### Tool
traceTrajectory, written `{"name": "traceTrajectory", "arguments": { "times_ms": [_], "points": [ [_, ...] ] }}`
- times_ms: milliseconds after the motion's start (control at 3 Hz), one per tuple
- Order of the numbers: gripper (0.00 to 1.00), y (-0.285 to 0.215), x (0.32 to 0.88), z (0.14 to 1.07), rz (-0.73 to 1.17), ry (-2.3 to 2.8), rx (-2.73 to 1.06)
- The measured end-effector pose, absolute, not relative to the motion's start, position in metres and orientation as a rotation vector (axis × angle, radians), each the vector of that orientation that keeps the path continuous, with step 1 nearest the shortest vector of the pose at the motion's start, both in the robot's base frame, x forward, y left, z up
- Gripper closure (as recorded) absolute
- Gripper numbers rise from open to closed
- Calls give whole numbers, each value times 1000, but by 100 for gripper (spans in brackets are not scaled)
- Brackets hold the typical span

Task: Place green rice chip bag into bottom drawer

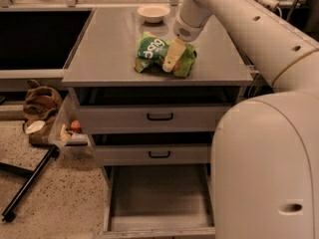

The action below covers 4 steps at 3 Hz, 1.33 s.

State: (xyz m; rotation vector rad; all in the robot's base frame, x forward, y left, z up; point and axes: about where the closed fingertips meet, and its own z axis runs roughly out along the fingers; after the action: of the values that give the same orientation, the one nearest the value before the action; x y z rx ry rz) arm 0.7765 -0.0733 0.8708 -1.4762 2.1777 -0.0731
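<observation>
The green rice chip bag [151, 50] lies crumpled on the grey cabinet top, its dark green round logo facing up. My gripper [172, 59] reaches down from the white arm at the upper right and rests on the middle of the bag, partly covering it. The bottom drawer [159, 203] is pulled out at the foot of the cabinet, with a bare grey floor showing. My white body hides its right side.
A white bowl [153, 12] stands at the back of the cabinet top. Two shallower drawers with black handles [160, 116] sit slightly open above the bottom one. A brown bag [42, 103], a clear bin [70, 132] and a black pole [27, 183] are on the floor at left.
</observation>
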Motion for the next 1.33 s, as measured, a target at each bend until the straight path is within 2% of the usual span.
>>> {"name": "traceTrajectory", "arguments": {
  "times_ms": [333,1000,1333],
  "points": [
    [18,-74,777,870,-74,2179,-1475],
    [65,-71,775,871,-70,2183,-1476],
    [88,-74,749,898,-74,2193,-1492]
  ]
}}
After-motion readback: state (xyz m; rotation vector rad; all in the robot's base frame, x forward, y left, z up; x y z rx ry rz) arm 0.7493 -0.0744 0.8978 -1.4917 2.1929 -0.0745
